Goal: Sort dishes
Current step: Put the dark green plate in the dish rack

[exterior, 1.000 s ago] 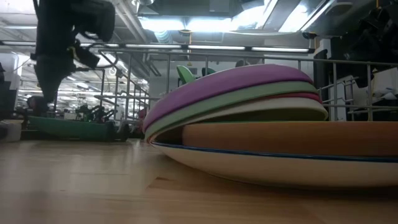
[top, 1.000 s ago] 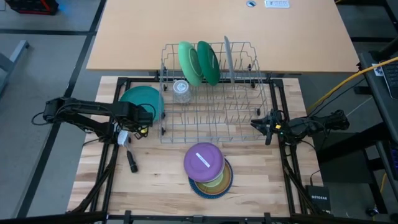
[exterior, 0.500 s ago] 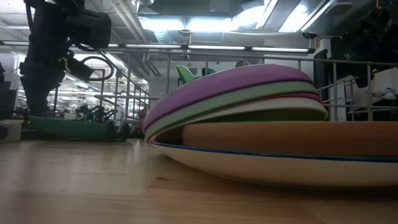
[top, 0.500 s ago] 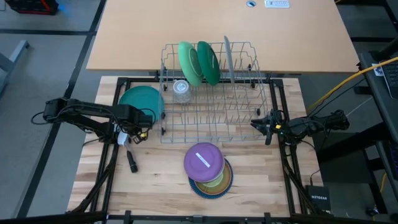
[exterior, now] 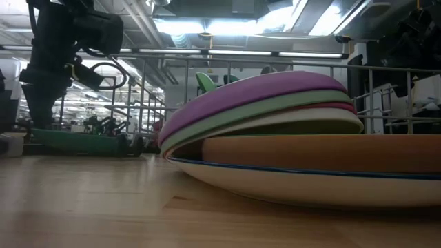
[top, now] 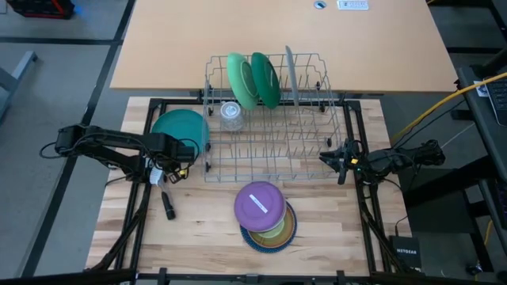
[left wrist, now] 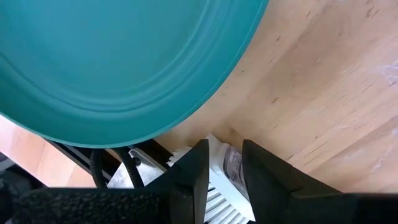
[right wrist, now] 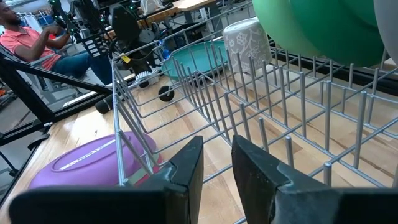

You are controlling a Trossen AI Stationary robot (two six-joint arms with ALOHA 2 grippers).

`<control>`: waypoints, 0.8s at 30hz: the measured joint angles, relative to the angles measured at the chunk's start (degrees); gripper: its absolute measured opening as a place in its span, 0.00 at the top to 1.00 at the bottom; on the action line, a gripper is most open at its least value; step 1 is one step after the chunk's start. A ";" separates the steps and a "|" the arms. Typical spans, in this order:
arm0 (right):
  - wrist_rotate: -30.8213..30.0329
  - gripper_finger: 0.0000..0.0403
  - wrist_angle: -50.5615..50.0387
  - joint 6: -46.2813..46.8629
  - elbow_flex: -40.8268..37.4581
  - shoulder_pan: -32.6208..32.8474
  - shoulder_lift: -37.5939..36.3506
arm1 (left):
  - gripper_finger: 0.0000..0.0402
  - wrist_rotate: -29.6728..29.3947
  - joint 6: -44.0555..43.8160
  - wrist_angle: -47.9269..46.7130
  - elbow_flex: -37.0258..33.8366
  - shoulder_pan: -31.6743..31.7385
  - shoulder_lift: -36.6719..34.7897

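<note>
Left pincer (top: 192,148): we see it at the desk's (top: 198,229) left side, just beside the teal plate (top: 179,127); its fingers (left wrist: 194,180) stand slightly apart, grasping nothing.
Teal plate: lies flat on the desk, left of the wire rack (top: 269,119).
Rack: we count 2 green plates (top: 253,79) standing upright in its far slots, a clear cup (top: 231,115) near them.
Stack (top: 265,214): small dishes piled on the desk in front of the rack, a purple one (top: 259,204) on top.
Right pincer (top: 326,156): at the rack's right edge, fingers (right wrist: 186,163) narrowly apart, empty.
Person (right wrist: 37,43): seated beyond the desk, seen from the right wrist.
</note>
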State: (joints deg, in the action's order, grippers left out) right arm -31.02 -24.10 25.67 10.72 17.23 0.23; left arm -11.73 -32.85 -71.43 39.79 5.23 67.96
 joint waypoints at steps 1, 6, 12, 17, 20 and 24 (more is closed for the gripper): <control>0.01 0.78 0.00 0.00 0.00 0.00 0.00 | 0.78 0.00 0.00 0.02 0.00 0.00 0.00; 0.02 0.78 0.00 0.01 0.00 0.00 0.00 | 0.72 -0.02 -0.14 0.63 0.02 0.00 0.00; 0.00 0.78 0.00 0.87 0.00 0.00 0.00 | 0.56 -5.51 1.85 0.24 0.04 -0.02 0.00; 0.00 0.78 0.00 0.87 0.00 0.00 0.00 | 0.51 -6.87 3.42 1.11 -0.96 0.07 0.00; 0.00 0.78 0.00 0.87 0.00 0.00 0.00 | 0.51 -5.69 4.93 3.24 -2.72 0.07 0.00; 0.00 0.78 -0.02 0.87 0.00 0.00 0.00 | 0.52 -4.94 4.58 3.13 -2.78 0.13 0.24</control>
State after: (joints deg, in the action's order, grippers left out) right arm -31.03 -24.11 26.55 10.72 17.23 0.23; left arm -16.67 -28.27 -68.30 37.01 5.37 68.20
